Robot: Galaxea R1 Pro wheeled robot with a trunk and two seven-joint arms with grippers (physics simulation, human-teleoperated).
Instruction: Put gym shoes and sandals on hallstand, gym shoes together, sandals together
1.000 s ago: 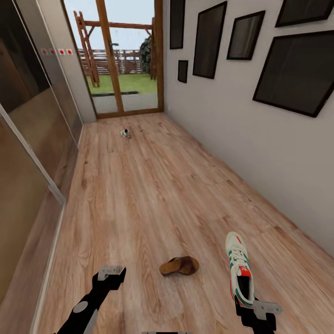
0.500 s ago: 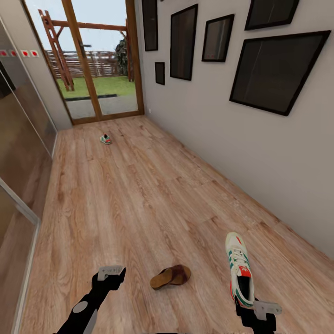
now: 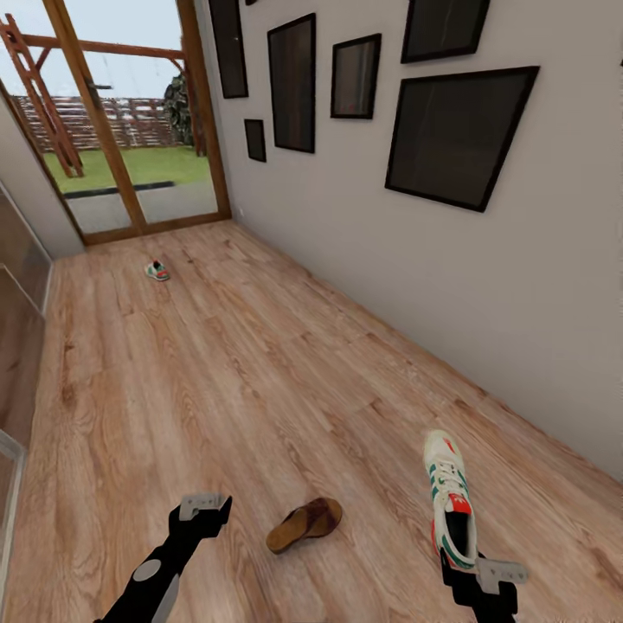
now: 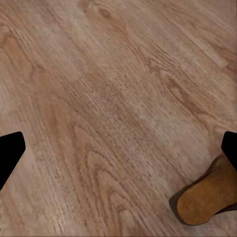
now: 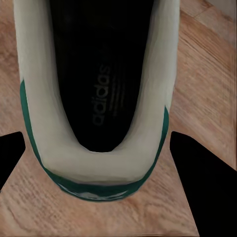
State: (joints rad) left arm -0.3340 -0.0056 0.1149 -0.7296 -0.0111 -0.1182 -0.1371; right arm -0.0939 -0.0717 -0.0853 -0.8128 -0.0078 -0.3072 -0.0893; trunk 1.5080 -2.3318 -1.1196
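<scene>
The right gripper (image 3: 474, 567) clamps the heel of a white lace-up sneaker with green stripes (image 3: 450, 500). The left gripper (image 3: 201, 505) is spread apart near a brown leather sandal (image 3: 304, 524) on the wood plank floor (image 3: 216, 389). A far sneaker (image 3: 157, 271) looks tiny.

A narrow corridor is being shown, floored with wood-grain planks (image 3: 260, 363) running lengthwise. The plain off-white right wall (image 3: 484, 285) is being hung with several dark, black-framed pictures (image 3: 454, 138) of differing sizes. At the far end a wood-framed glass door (image 3: 130, 130) is letting in daylight; lawn, a fence and a timber frame are being seen beyond.
</scene>
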